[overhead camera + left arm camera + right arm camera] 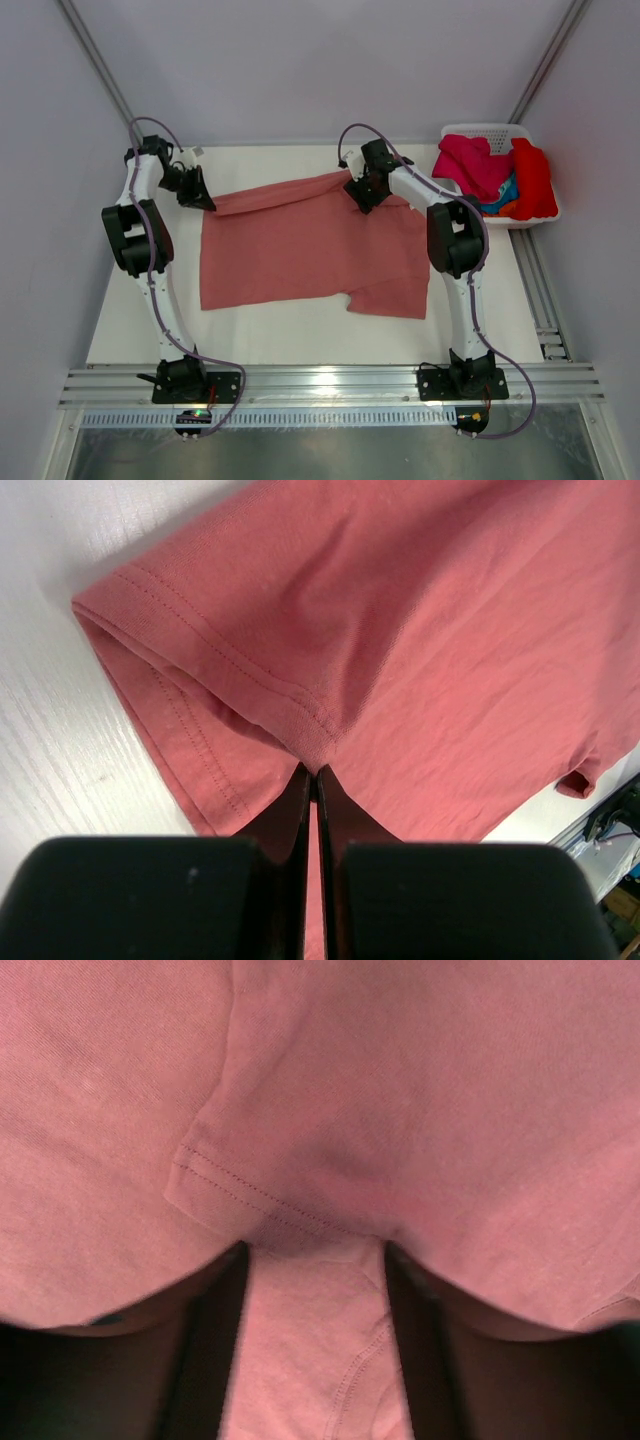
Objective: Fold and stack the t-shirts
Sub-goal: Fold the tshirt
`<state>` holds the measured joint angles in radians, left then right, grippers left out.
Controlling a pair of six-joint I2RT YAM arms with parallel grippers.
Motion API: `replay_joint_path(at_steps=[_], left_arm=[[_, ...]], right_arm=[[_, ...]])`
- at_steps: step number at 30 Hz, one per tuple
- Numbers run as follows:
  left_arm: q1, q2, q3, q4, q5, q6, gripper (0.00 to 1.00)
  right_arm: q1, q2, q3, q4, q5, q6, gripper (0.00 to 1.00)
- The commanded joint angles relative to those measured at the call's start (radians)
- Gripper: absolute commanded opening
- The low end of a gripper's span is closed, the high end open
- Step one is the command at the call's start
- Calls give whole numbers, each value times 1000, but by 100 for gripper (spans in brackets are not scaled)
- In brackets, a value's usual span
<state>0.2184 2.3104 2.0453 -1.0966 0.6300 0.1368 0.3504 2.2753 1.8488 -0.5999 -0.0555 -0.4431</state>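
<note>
Pink shirt (310,250): salmon cotton with stitched hems; spread over the middle of the table (300,335); far edge drawn up into a ridge between the two grippers; near right corner juts out unevenly
Left gripper (312,770): clenched on the shirt's far left hem corner; fingers meet on the doubled fabric
Right gripper (315,1250): at the shirt's far right edge; fingers apart, closing; cloth lies between them
Count: one shirt on the table; one white basket (480,130) at the far right; its heap shows four colours, magenta (470,165), red (535,180), blue (508,190), orange (497,208)
Hidden: blue and orange show only as slivers; number of shirts in the heap cannot be told
</note>
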Motion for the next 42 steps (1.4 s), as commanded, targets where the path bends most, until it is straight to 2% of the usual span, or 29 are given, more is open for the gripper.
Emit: replay_joint_path(at_steps=[1, 7, 10, 11, 13, 14, 25, 33, 42], left_arm=[[12, -28, -5, 7, 27, -8, 0], [10, -32, -22, 12, 36, -9, 0], [10, -34, -27, 14, 39, -11, 0], [12, -34, -28, 12, 40, -11, 0], [12, -35, -30, 14, 40, -11, 0], [12, -36, -31, 12, 39, -11, 0], [10, -42, -25, 14, 36, -11, 0], [15, -22, 114, -13, 19, -12, 0], [16, -34, 200, 1, -12, -11, 0]], right_arm=[[2, 6, 47, 8, -14, -5, 53], [2, 9, 41, 3, -15, -5, 45], [2, 7, 40, 3, -17, -5, 37], [2, 7, 41, 3, -17, -6, 27], [1, 6, 40, 2, -23, -9, 19], [2, 4, 40, 3, -21, -9, 4], [2, -49, 27, 5, 29, -26, 3], [2, -125, 36, 68, 203, -39, 3], [2, -120, 85, 78, 243, -26, 3]])
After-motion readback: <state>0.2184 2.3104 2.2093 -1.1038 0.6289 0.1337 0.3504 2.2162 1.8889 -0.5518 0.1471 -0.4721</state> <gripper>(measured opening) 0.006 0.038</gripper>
